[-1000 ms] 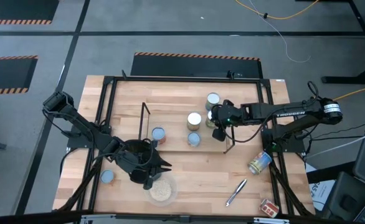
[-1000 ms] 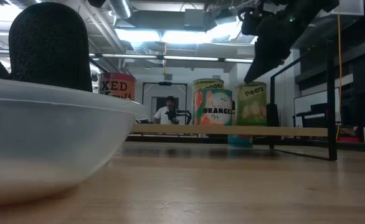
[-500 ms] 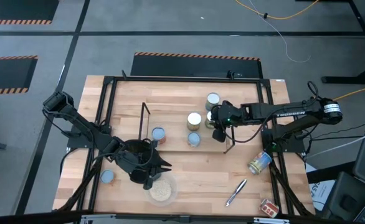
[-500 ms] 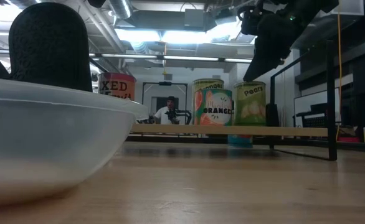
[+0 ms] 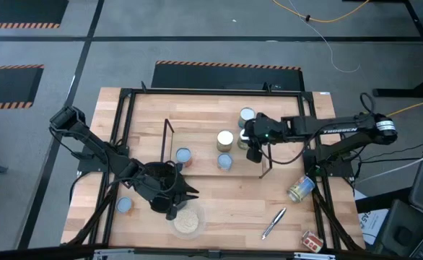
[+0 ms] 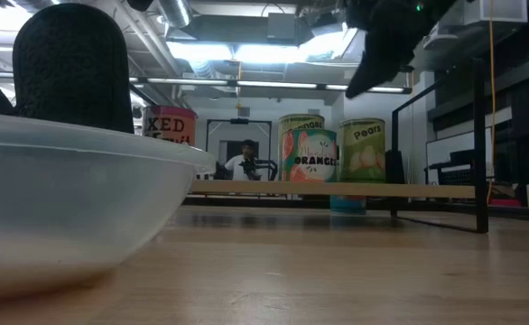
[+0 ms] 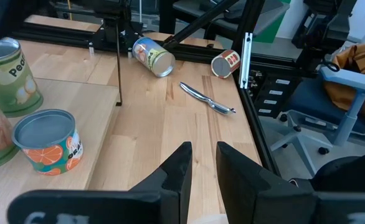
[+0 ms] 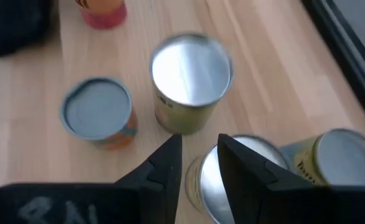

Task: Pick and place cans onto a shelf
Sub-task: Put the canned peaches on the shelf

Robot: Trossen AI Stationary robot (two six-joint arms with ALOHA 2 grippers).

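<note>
I count eight cans: five standing at the shelf (image 6: 382, 189) mid-table, including a pale-blue-topped can (image 5: 183, 156) at its left end, a cream-topped can (image 5: 225, 139) and a silver-topped can (image 5: 247, 115) farther off, plus one upright can (image 5: 125, 205) near left and two lying cans (image 5: 300, 189) (image 5: 312, 240) near right. Legible labels read "XED" on a red can (image 6: 169, 124), "ORANGE" on the orange can (image 6: 310, 155) and "Pears" on the green can (image 6: 363, 149). The right gripper (image 5: 253, 150) hovers released, empty, above the shelf's right end; the left gripper (image 7: 202, 149), near left by one bowl (image 5: 187, 220), has its fingers narrowly parted and grasps nothing.
</note>
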